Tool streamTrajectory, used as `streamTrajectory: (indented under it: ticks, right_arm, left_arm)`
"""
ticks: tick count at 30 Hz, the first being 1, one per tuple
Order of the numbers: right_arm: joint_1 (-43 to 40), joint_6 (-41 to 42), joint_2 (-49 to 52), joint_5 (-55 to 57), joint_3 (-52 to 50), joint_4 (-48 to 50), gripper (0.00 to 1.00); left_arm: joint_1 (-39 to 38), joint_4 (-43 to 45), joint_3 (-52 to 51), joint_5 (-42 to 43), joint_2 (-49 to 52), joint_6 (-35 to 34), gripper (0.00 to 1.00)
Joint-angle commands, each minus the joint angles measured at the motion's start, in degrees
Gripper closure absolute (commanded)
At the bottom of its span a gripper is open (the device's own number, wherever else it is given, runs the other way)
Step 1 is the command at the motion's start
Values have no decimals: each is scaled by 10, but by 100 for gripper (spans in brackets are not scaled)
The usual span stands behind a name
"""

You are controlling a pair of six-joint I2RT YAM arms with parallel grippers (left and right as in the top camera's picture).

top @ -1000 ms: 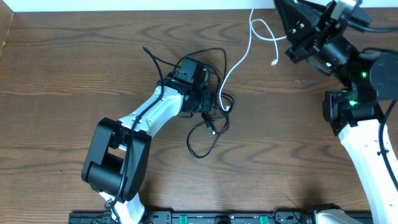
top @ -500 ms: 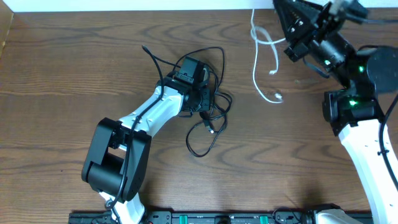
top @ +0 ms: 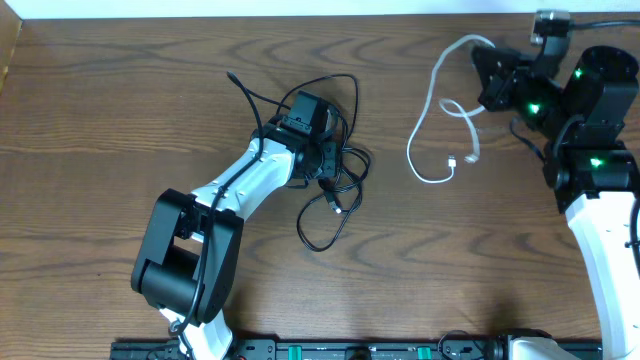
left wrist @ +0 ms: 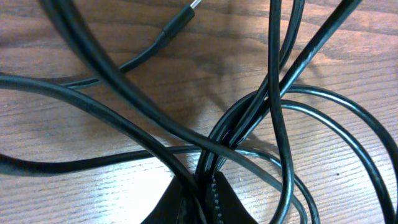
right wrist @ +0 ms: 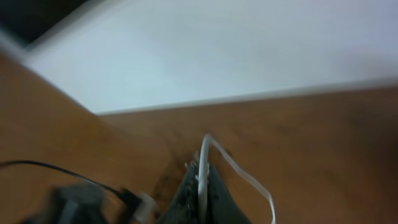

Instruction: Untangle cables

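overhead view of a brown wooden table (top: 120,120) with two robot arms that i am operating remotely. the black cables (top: 345,172) are lying in a loose knot near the middle of the table. my left gripper (top: 322,158) is sitting on the knot's left side, clamped tight on several black strands. the left wrist view shows those strands (left wrist: 249,124) running down into the closed fingertips (left wrist: 217,200).

the white cable (top: 410,150) is lying well to the right of the black knot, apart from it and touching none of it. it is hanging in a long loop from my right gripper (top: 492,72), which is pinched closed on it, farther right again from the knot.

to do this step well, i am judging that the left grip should anchor the knot. the right arm should carry the white cable farther right of the knot, then lower it onto the wood before letting go, so that no loop springs back across the black strands.

some things are hard to make out. the right wrist view is smeared, showing the white cable (right wrist: 203,163) between dark fingertips (right wrist: 186,194). the crossings under the left gripper are hidden. i cannot tell how many black cords make up the knot, nor which strand passes over which.
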Motion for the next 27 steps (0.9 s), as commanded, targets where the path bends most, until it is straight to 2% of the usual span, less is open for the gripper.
streamTrajectory:
  ticks: [1, 9, 22, 27]
  right_arm:
    - [-9, -50, -2, 64, 4, -60, 99]
    - [-8, -85, 25, 71, 4, -143, 99]
    - [-7, -84, 121, 71, 4, -160, 99]
    - [-7, -85, 144, 71, 4, -171, 91]
  left_arm:
    - [-2, 1, -1, -8, 5, -5, 93]
    - [-2, 1, -1, -8, 5, -5, 92]
    - [-2, 0, -1, -8, 5, -5, 93]
    - [-2, 1, -1, -8, 5, -5, 93]
